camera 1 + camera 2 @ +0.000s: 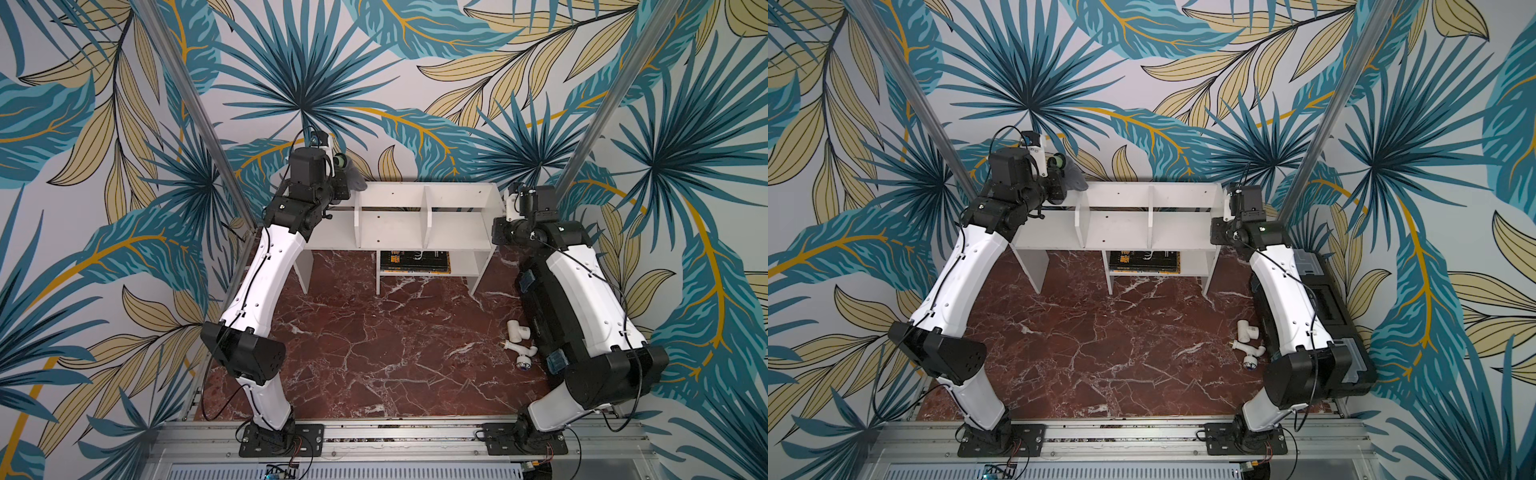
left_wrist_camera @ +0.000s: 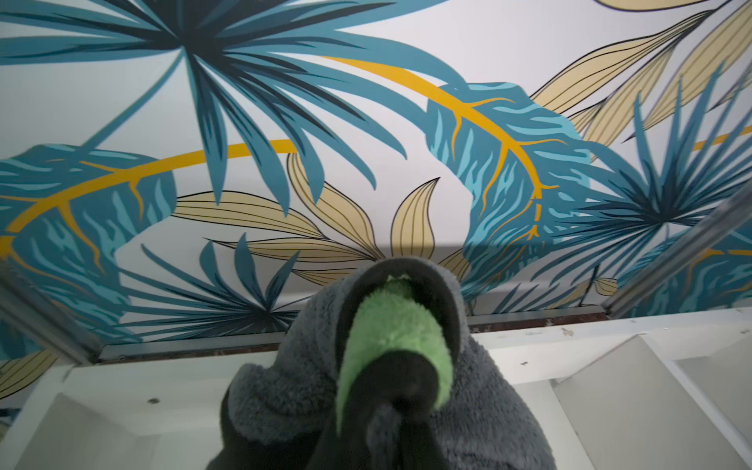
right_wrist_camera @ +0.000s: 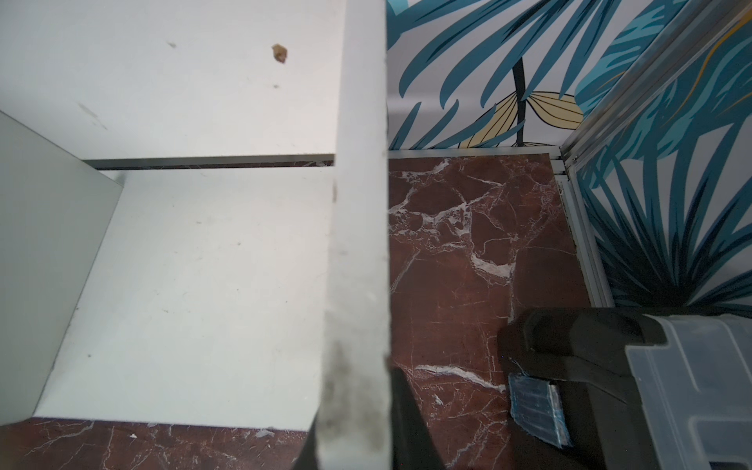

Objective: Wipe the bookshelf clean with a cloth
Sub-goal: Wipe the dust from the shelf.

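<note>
Here, the cloth [image 2: 285, 386] is seen bunched in the closed left gripper [image 1: 343, 183], held over the left rear corner of the bookshelf [image 1: 395, 232], its lime fold pointed toward the back wall [image 1: 415, 83]. The shelf's long axis is laid side to side along that wall, its compartments opened toward the robot. Its right end panel is clamped by the right gripper [image 3: 354, 443]. A brown crumb [image 3: 279, 53] and smudges are shown in the right compartment, so wiping is judged largely unfinished.

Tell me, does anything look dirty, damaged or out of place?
The bookshelf has dark grime on its end-panel edge and a brown speck on a white board. White pipe fittings lie loose on the table.
</note>
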You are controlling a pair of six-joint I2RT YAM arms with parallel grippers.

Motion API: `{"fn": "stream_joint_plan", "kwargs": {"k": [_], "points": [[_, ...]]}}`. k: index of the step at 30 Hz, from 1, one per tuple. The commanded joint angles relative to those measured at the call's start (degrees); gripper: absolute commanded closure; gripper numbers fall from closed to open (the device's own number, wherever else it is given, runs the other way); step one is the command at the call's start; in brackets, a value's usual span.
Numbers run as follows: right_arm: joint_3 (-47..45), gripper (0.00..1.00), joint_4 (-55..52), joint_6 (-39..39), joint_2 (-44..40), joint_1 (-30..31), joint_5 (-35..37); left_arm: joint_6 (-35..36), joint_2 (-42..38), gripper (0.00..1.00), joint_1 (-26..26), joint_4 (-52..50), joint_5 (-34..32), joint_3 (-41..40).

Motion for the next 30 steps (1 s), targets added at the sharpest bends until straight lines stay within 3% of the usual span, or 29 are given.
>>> {"fn": "stream_joint_plan", "kwargs": {"k": [1,5,10,15,18,23,25,30], "points": [[0.2,1.0,0.2,8.7,0.6,-0.3,-6.2,2.5,-1.5,1.0,1.4,-5.4,-10.8,2.3],[0.1,1.0,0.5,8.6,0.6,-0.3,-6.3,2.2,-5.3,1.0,4.5,-6.6,-13.7,-2.8],[-0.2,1.0,0.9,8.5,0.8,-0.3,-5.7,2.3,-12.6,1.0,7.7,-4.0,-14.1,-15.7],[-0.1,1.0,1.5,8.9,1.4,-0.3,-5.9,0.7,-16.9,1.0,6.8,2.9,-1.2,-30.3],[0.0,1.0,1.5,9.2,1.5,-0.3,-6.0,1.1,-17.0,1.0,3.4,5.2,2.6,-36.0],[0.0,1.0,1.1,8.9,1.4,-0.3,-5.6,0.4,-11.6,1.0,0.2,4.6,2.1,-36.0],[-0.1,1.0,1.1,8.8,1.2,-0.3,-5.7,-0.6,-9.1,1.0,0.3,3.6,-1.5,-33.7],[0.3,1.0,0.4,7.7,1.1,-0.3,-5.9,-2.8,-4.3,1.0,1.6,1.8,-2.8,-24.8]]}}
